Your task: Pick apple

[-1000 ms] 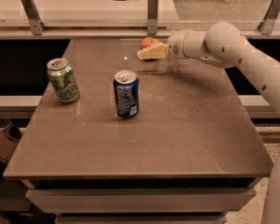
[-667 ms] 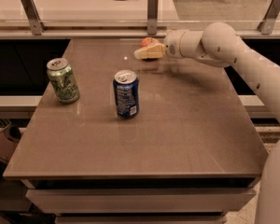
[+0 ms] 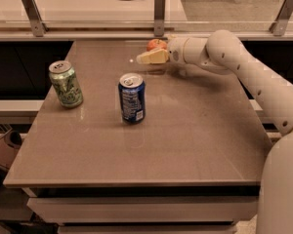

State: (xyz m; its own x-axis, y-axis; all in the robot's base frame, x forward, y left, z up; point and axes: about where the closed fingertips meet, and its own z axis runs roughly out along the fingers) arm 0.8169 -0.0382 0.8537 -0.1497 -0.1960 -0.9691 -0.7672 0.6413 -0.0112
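Observation:
The apple (image 3: 156, 44) is small, round and red-orange, and sits near the far edge of the grey-brown table (image 3: 195, 130), right of centre. My gripper (image 3: 150, 58) comes in from the right on the white arm (image 3: 244, 67). It is low over the table, right in front of the apple and partly covering its lower side. Whether it touches the apple cannot be told.
A blue drink can (image 3: 132, 98) stands upright mid-table, in front of and left of the gripper. A green drink can (image 3: 66, 84) stands upright near the left edge. A glass rail with metal posts (image 3: 159, 13) runs just behind the table's far edge.
The gripper has shifted a little to the left along the front of the apple. The apple and both cans have not moved.

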